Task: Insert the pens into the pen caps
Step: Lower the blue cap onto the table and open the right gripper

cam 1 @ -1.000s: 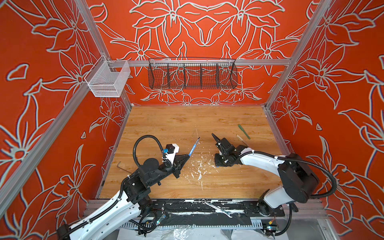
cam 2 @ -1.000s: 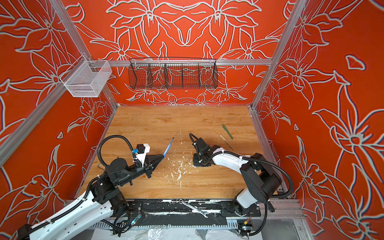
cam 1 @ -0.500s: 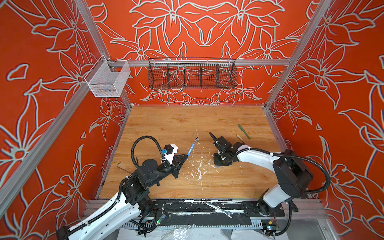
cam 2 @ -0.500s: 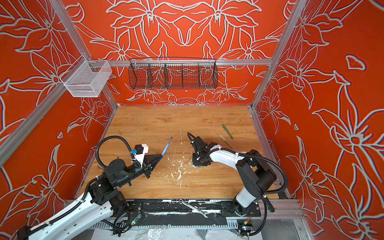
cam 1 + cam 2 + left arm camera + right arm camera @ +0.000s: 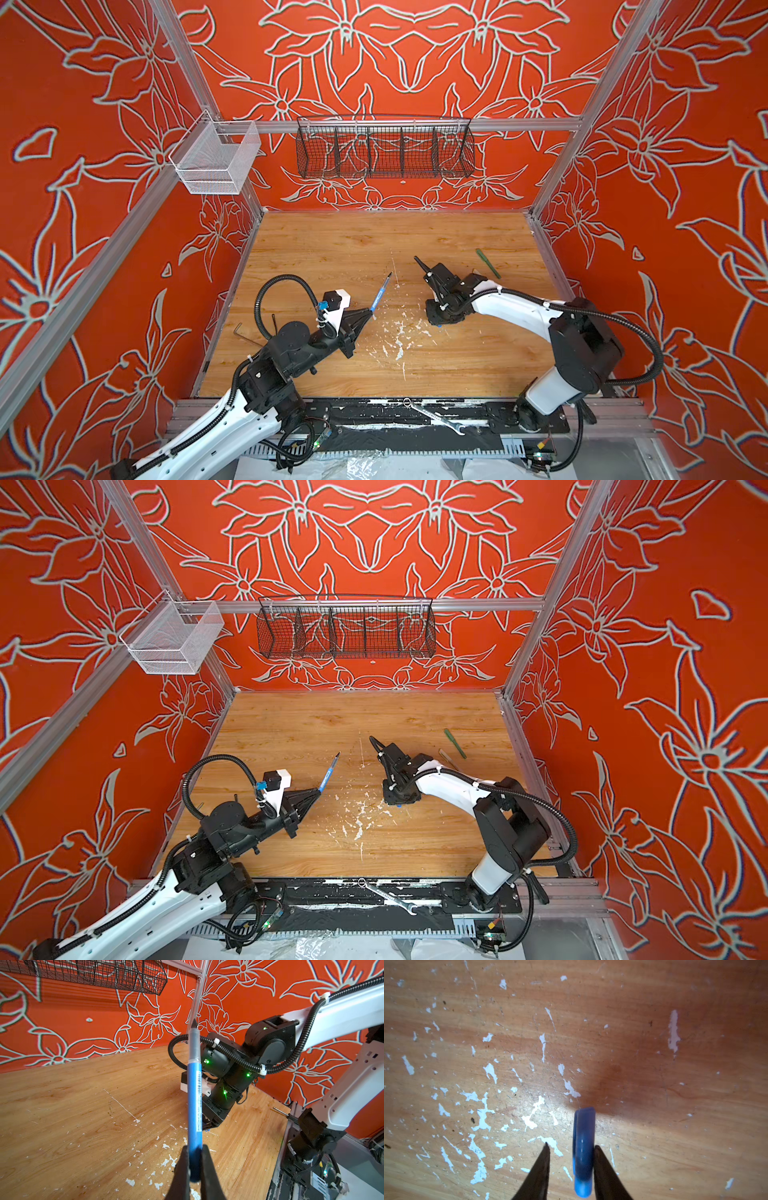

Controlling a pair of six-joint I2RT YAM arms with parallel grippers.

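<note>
Wrench (image 5: 434,419) lies on the rail (image 5: 357,415), nearer than the paint flecks (image 5: 399,336). Left of the flecks, left gripper (image 5: 368,311) clamps the blue pen (image 5: 381,292). Right of them, right gripper (image 5: 571,1145) stands parted around the blue cap (image 5: 584,1147), one finger (image 5: 604,1167) touching it. Beyond lies the green pen (image 5: 487,263)

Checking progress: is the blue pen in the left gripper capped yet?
Uncapped: the blue pen shows a bare dark tip; the blue cap sits apart, between the open jaws of the right gripper.

No legible text (print on the blue pen (image 5: 194,1093) too blurred)
</note>
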